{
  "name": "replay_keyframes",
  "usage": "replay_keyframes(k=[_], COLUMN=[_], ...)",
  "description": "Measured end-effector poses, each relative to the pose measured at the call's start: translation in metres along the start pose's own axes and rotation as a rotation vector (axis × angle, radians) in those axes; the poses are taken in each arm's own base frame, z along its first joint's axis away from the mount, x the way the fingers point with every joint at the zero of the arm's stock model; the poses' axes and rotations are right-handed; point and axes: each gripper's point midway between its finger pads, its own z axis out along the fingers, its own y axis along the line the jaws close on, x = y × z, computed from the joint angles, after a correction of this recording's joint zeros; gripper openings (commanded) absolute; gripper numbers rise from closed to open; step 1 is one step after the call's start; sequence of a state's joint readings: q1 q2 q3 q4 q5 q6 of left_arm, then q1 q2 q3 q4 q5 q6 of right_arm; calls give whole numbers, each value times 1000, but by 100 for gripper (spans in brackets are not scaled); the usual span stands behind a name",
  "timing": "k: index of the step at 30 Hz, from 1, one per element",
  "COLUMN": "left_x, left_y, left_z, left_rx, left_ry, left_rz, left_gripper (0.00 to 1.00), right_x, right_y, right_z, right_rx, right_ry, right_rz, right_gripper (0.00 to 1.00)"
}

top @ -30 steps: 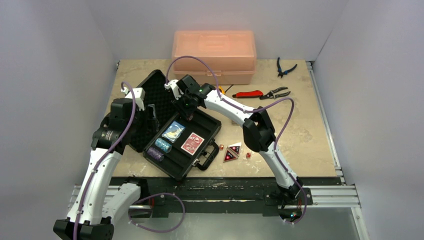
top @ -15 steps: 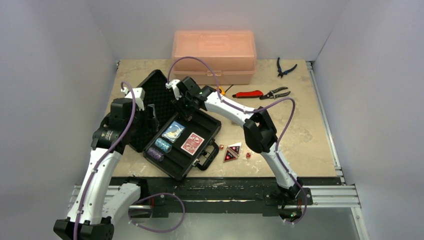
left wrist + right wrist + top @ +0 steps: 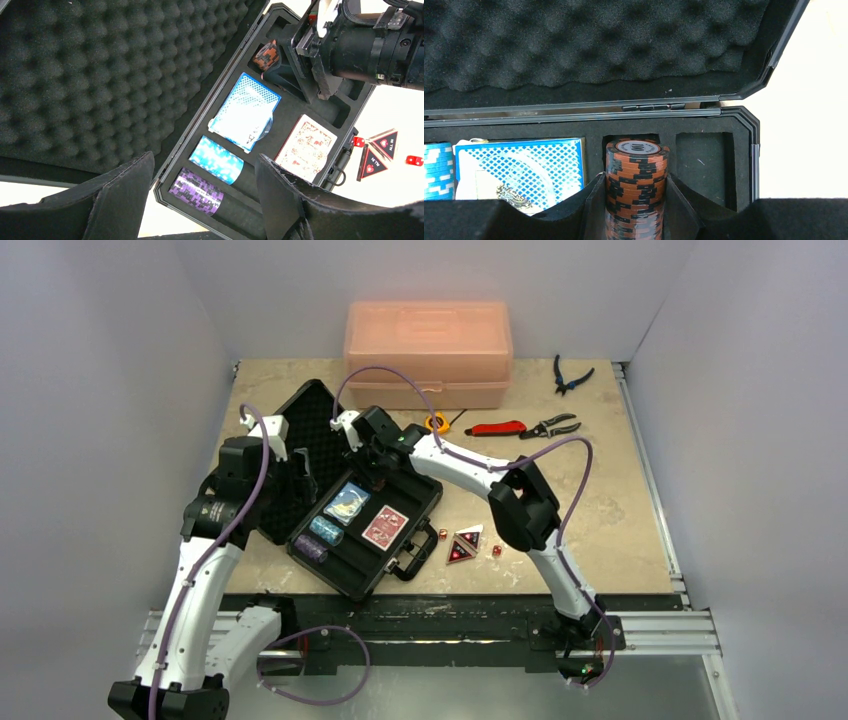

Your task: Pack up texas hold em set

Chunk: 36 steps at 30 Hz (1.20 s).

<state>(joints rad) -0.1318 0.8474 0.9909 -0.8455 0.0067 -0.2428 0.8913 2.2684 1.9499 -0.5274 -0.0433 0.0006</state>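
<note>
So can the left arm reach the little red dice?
Probably not easily: the red dice lie on the open case's far side from the left gripper, and the right arm reaches over that case.

Holding left hand (image 3: 298, 476) spread wide at centre left, left arm (image 3: 198, 575) rising from lower-left corner. Stretching right arm (image 3: 520, 508) from lower right, elbow bent mid-frame; pinching chip stack (image 3: 637, 170) with right hand (image 3: 373, 462) at centre.

Top external view looks steeply down from above the near edge over the whole counter (image 3: 600, 500). Left wrist view looks closely down into the open case (image 3: 285, 122); right wrist view, closer, faces its lid (image 3: 574, 45). All share the blue deck (image 3: 347, 502).
</note>
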Motion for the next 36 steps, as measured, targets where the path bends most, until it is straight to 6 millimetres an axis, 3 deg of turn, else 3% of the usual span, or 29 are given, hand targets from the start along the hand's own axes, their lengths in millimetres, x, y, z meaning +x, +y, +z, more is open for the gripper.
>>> replay_keyframes(k=[30, 36], left_x=[1, 1], left_y=[3, 4], left_z=[3, 3], left_rx=[-20, -25], left_ry=[11, 9], left_rz=[0, 0], left_gripper=[72, 72], right_x=[18, 19], right_y=[22, 22], right_z=[-15, -13], right_rx=[37, 38], right_ry=[51, 50], right_rz=[-50, -51], right_gripper=[22, 31])
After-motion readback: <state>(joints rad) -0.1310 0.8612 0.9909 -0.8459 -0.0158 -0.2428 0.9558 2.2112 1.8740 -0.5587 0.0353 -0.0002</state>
